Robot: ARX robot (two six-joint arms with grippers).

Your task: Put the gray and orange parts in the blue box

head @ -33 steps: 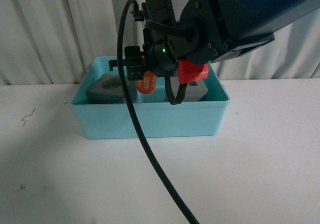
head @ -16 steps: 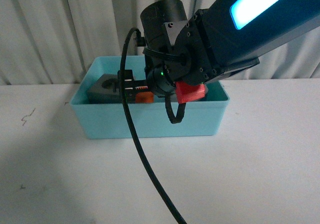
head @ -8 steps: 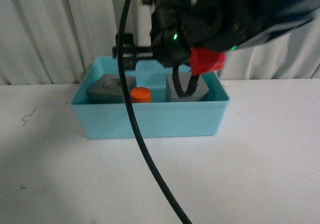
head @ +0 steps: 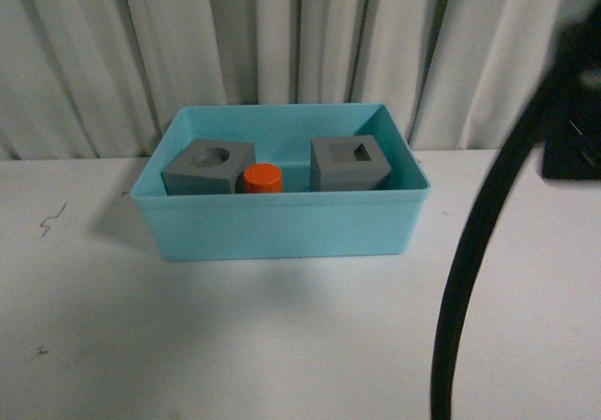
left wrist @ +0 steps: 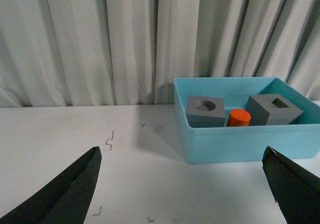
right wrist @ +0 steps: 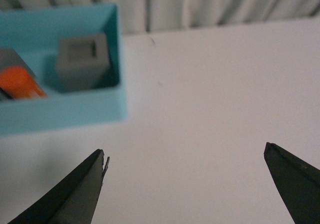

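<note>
Box now lies unobstructed in your front view: the right arm that covered the blue box (head: 282, 223) has withdrawn to the right edge. Both gray cubes (head: 349, 163) and the orange cylinder (head: 264, 178) sit inside. Wrist views alone show the left gripper (left wrist: 182, 184) and right gripper (right wrist: 185, 184) spread wide, holding nothing.

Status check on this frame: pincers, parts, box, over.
Both pincers open, empty: left, right. Both gray cubes and orange cylinder inside the blue box. Nothing in the way.
</note>
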